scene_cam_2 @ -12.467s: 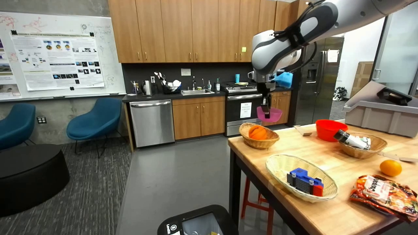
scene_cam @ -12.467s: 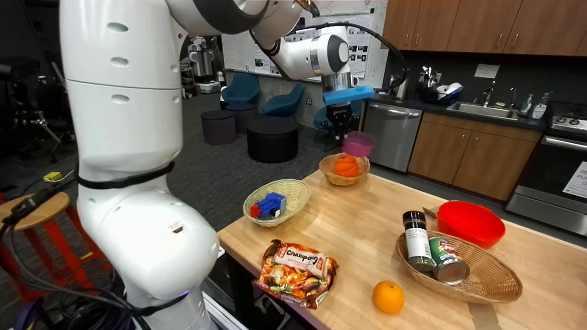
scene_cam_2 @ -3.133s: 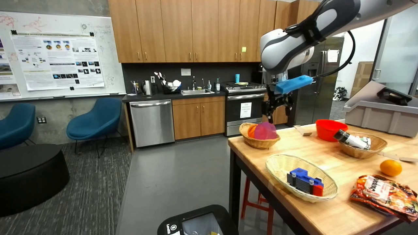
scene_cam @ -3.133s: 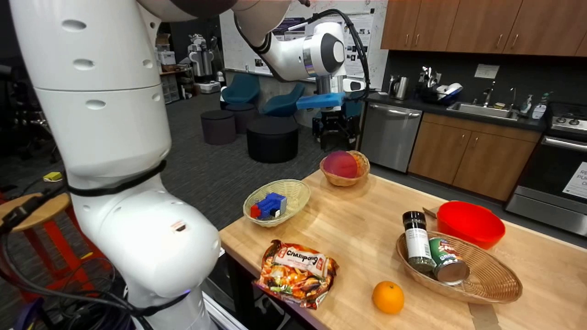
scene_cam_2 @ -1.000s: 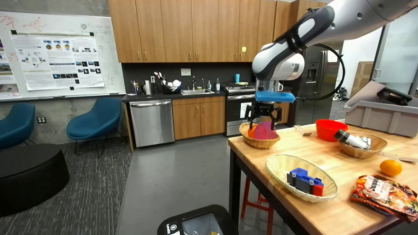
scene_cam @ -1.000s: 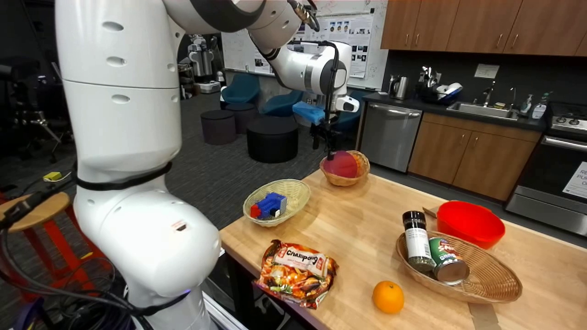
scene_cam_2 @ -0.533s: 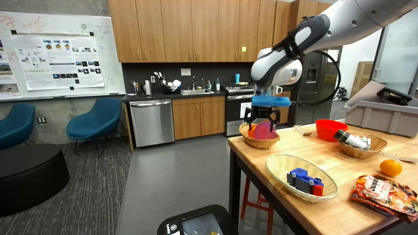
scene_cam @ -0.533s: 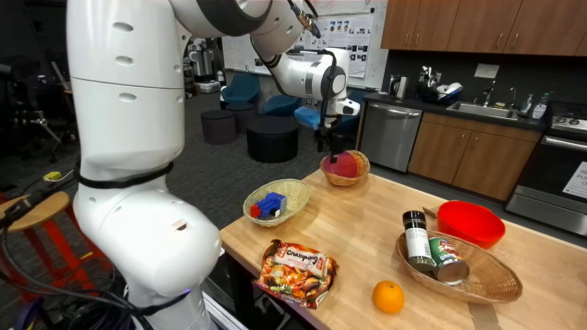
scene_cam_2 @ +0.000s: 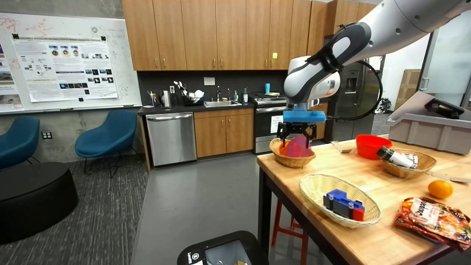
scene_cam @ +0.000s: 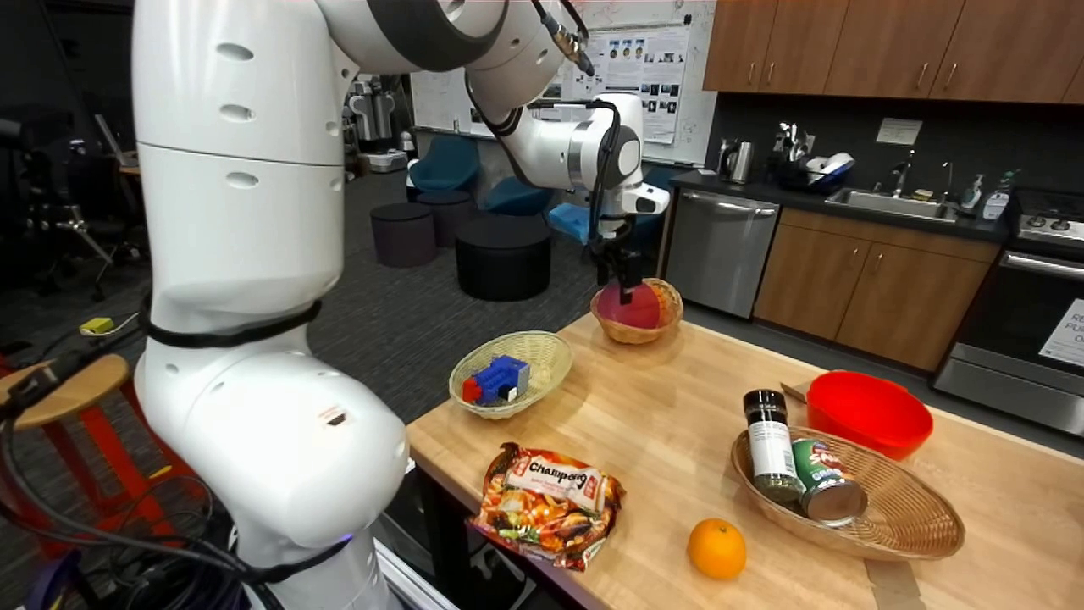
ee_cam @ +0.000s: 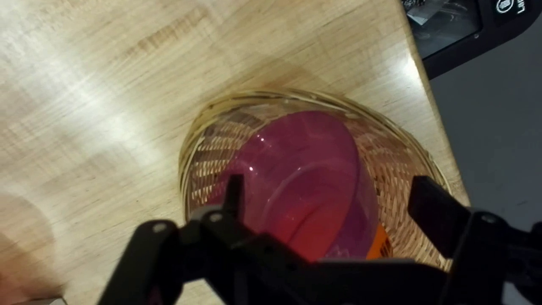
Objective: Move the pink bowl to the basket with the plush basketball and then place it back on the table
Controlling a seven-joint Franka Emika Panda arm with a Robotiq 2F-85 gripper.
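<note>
Hovering over the pink bowl, my gripper is showing its jaws apart, the bowl lying tilted in the basket and, in the wrist view, covering all but an orange sliver of the plush basketball. The gripper's body is blocking much of the bottom of that view, I am not seeing whether it is touching the bowl, and both exterior views are cutting off the table. I am counting three baskets, the pale basket and oval basket included, one red bowl, one jar, one can, one blue toy, one orange fruit and one noodle packet.
</note>
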